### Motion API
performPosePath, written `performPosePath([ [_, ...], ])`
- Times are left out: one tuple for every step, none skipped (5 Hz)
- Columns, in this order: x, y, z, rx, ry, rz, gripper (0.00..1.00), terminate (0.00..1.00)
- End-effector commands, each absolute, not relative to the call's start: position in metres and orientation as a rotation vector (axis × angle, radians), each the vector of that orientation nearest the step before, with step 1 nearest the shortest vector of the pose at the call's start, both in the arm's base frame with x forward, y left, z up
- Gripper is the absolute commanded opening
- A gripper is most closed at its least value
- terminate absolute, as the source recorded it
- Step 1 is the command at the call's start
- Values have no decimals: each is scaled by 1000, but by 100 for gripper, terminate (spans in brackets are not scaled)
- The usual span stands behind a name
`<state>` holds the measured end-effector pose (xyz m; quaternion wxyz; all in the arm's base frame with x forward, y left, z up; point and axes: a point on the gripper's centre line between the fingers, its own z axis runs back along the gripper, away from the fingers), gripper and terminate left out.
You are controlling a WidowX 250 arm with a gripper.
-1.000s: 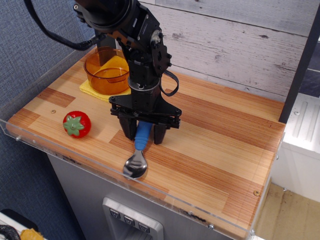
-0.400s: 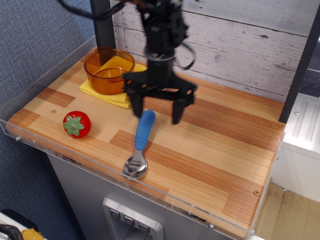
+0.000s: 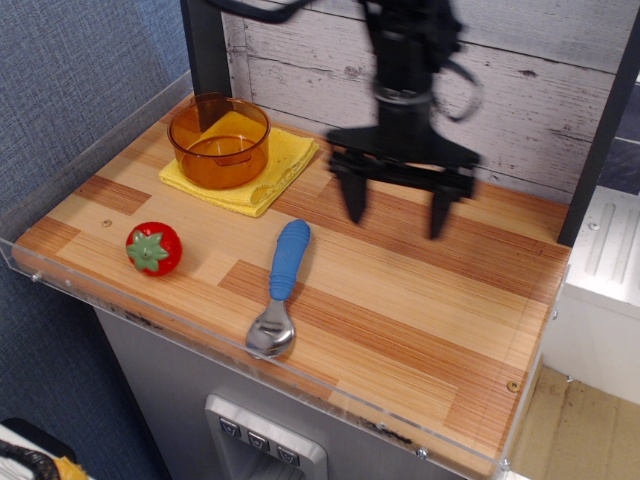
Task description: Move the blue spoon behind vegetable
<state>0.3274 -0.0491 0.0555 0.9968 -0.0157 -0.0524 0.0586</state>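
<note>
The blue spoon (image 3: 281, 283) lies flat on the wooden table (image 3: 420, 300), blue handle pointing away, silver bowl near the front edge. The vegetable, a red tomato with a green leaf top (image 3: 153, 248), sits to the left of the spoon near the front left. My gripper (image 3: 397, 213) hangs open and empty above the table, to the right of and behind the spoon, its two dark fingers (image 3: 355, 198) spread wide. It touches nothing.
A translucent orange bowl (image 3: 218, 140) stands on a yellow cloth (image 3: 275, 170) at the back left. A clear plastic rim (image 3: 150, 318) runs along the front and left edges. A grey plank wall (image 3: 540, 90) stands behind the table.
My gripper let go of the spoon's handle, rose and moved to the right and back. The spoon stays where it lay. The tomato has not moved.
</note>
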Motion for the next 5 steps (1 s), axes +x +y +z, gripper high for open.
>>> performPosePath([
  [339,-87,86,-60,-174,37,100,0],
  [332,-89,100,-80,-168,32,100,0],
  [332,-89,100,-80,-168,32,100,0],
  [332,-89,100,-80,-168,32,100,0],
  [332,-89,100,-80,-168,32,100,100],
])
